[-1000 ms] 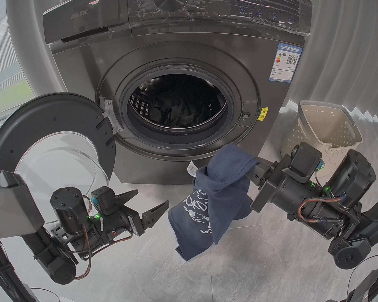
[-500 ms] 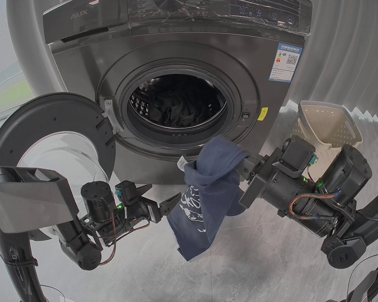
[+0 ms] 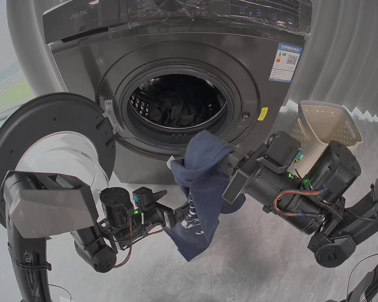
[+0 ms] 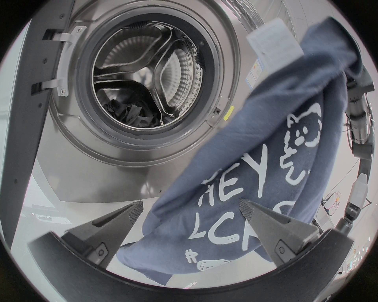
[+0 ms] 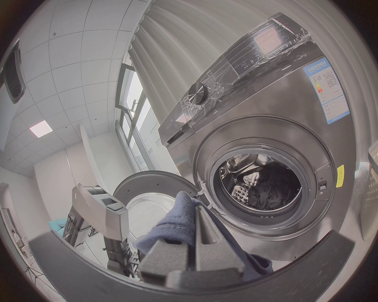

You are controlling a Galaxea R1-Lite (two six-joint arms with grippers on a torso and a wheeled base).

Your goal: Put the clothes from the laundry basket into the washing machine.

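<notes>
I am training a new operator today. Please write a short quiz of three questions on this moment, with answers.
1. True or false: the washing machine door is closed.
2. Which gripper holds the blue shirt? A) left B) right C) both
3. Fill in: dark clothes already lie in the ____.
Key: 1 false, it stands open. 2 B: the right gripper is shut on it; the left gripper is open. 3 drum.

1. The washing machine point(image 3: 78, 67) is showing a grey metallic shell with a satin sheen; wrinkled glossy film point(image 3: 220, 11) is covering its top panel.
2. Its drum point(image 4: 173, 74) is gleaming like polished steel.
3. The shirt point(image 3: 201, 177) is hanging as soft matt cloth.
4. The laundry basket point(image 3: 330, 122) is looking like matt perforated plastic.
</notes>
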